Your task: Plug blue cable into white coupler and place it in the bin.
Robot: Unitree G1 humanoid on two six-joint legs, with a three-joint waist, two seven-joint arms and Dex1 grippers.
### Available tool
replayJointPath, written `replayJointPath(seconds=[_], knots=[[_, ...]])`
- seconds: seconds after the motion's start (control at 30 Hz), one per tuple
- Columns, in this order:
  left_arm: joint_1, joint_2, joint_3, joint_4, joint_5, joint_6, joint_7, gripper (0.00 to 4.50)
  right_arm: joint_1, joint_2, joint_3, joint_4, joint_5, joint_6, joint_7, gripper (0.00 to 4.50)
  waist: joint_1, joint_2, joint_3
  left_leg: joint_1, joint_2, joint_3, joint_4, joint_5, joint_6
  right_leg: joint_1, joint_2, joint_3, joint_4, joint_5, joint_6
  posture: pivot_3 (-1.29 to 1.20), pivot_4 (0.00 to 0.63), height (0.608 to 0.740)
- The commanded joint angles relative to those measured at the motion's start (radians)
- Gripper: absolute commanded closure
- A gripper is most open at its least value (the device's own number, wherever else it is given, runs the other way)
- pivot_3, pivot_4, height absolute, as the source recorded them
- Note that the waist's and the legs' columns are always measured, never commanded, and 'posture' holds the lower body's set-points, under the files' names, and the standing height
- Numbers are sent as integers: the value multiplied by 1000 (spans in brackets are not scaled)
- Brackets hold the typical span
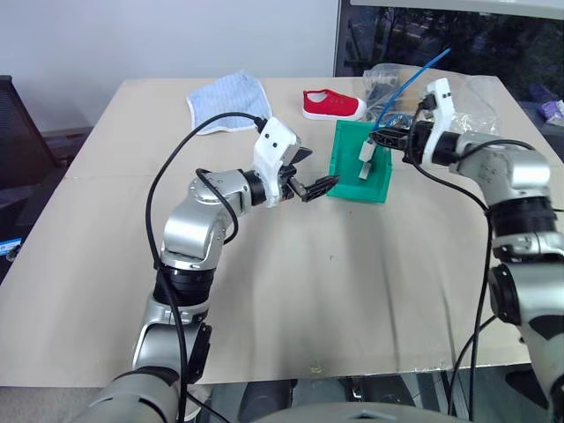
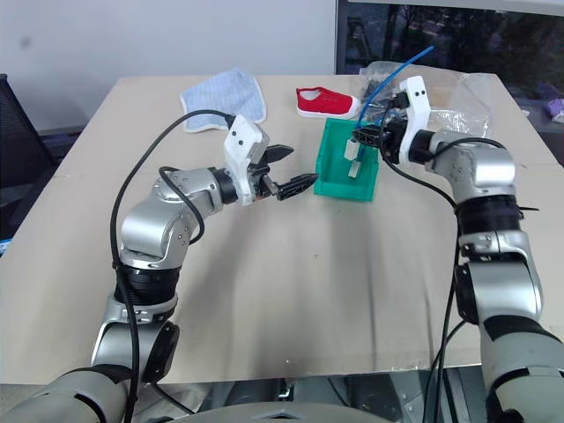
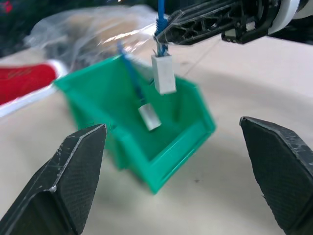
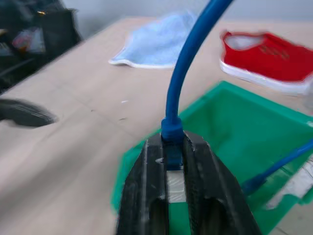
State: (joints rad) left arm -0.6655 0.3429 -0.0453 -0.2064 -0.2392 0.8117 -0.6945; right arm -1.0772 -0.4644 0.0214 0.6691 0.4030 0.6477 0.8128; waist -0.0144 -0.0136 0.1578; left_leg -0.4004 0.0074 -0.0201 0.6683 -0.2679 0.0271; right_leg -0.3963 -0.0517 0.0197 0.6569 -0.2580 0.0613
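A: Where is the thin bright-blue network cable (image 4: 188, 58) right now?

B: The right gripper (image 4: 174, 161) has its two black fingers pinched on the plug end, just where the blue boot meets the small white cube-like plastic coupler (image 3: 164, 73). The coupler hangs off the end of the cable, so the joint looks made. It dangles above the open top of the small teal-green plastic bin (image 1: 345, 154), not yet resting inside.

A: And the other arm?

B: The left gripper (image 1: 307, 173) stands spread wide with nothing between its fingers, just beside the bin's front lip on the beige table (image 1: 300, 291).

A: How do you expect the cable to behave?

B: Light and floppy, I'd judge. It arcs up and away from the fingers, so the free length will swing and could tug the plug sideways. The coupler is tiny, hard and smooth, likely slippery, and it hangs on the plug latch alone.

A: So where is the best hold?

B: On the stiff boot behind the plug, as now. Pinching the soft cord gives little control, and squeezing the coupler itself risks it popping out.

A: Anything already in the bin?

B: A second blue cable with an off-white block (image 3: 149, 117) lies inside.
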Motion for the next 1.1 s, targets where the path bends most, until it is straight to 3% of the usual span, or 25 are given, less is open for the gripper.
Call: replayJointPath(seconds=[0.03, 0.2, 0.3, 0.43, 0.53, 0.63, 0.7, 0.87, 0.97, 1.1], knots=[[-15, -14, 11, -77, -22, 61, 68, 0, -84, 25, -12, 172, -88, -169, -53, 2380, 1, 0, 0, 0, 0, 0, 0, 1, -1, 0, 0, 0, -1, 0, 0, 0, 150, 740], [-7, -9, 5, -107, -36, 87, 98, 0, -136, 22, -71, 304, -167, -430, -228, 68, 1, 1, 1, -8, 0, 2, 0, 5, -9, -8, -3, 2, -1, 0, 1, 0, 150, 740], [2, 3, 7, -115, -51, 77, 96, 0, -81, -3, -90, 239, -182, -492, -229, 23, 0, 1, 1, -15, 0, 2, 1, 6, -11, -15, -3, 2, 4, 1, 1, 0, 150, 740], [43, 32, 11, -131, -67, 28, 70, 0, 144, -26, -149, -84, -100, -454, -162, 23, 2, 1, 1, -15, 1, 0, -2, 6, -11, -15, -3, 1, 3, 0, 1, 0, 150, 740], [181, 47, 72, -186, -95, -55, 62, 0, 490, -53, -216, -504, 41, -408, -61, 23, 5, 1, 0, -16, 2, -1, -3, 6, -11, -15, -3, 0, 2, 0, 1, 0, 150, 740], [326, 59, 102, -228, -106, -126, 57, 0, 732, -80, -266, -717, 129, -394, 16, 23, -1, 3, 2, -17, 2, 0, -4, 6, -11, -15, -3, 1, 1, 0, 1, 0, 150, 740], [440, 55, 112, -242, -108, -198, 40, 0, 871, -107, -295, -779, 154, -391, 65, 23, -1, 4, 2, -16, 2, 3, -1, 6, -11, -16, -3, 4, 1, 0, 1, 0, 150, 740], [665, 76, 71, -218, -72, -380, -1, 0, 1126, -191, -317, -808, 179, -360, 186, 23, 4, 3, 3, 4, 2, 4, -2, 2, -4, 2, -4, 5, 0, -1, -1, 0, 150, 740], [734, 72, 51, -155, -22, -493, 8, 0, 1172, -206, -301, -766, 155, -378, 230, 23, 3, 3, 3, 6, 2, 5, 0, 2, -4, 3, -3, 6, 0, 0, -8, 0, 150, 740], [776, 81, 28, -113, 16, -573, 12, 0, 1173, -193, -296, -716, 134, -415, 245, 23, 0, 2, 3, 21, 4, 9, 0, 2, -3, 18, -3, 10, -3, 1, -9, 0, 150, 740]])
